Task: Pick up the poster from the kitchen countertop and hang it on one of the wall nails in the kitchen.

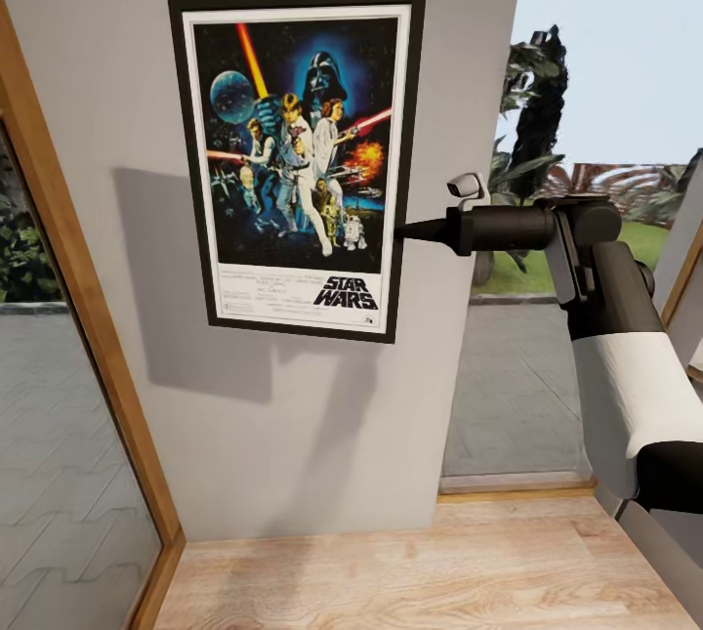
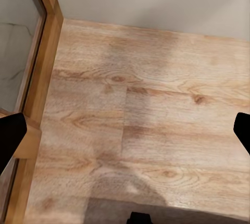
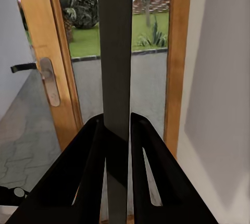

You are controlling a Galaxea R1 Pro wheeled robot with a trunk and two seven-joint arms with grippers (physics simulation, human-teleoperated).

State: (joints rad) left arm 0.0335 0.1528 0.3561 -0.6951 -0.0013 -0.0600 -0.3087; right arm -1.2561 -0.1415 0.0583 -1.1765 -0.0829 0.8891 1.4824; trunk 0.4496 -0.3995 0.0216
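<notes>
Where poster (image 1: 298, 161) meets grey wall (image 1: 293, 435), wood floor (image 1: 420, 581) below.

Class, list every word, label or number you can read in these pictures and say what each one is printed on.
"STAR WARS": black lettering on the white lower margin of the poster, at its right.
Small credit lines beside and above that lettering on the same margin: too small to read.
The wall, wooden floor, door frames and right gripper carry no readable text.

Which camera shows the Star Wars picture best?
The head view: the black-framed Star Wars poster faces it whole against the grey wall. The right wrist view shows it edge-on, a dark strip clamped in the right gripper.
</notes>
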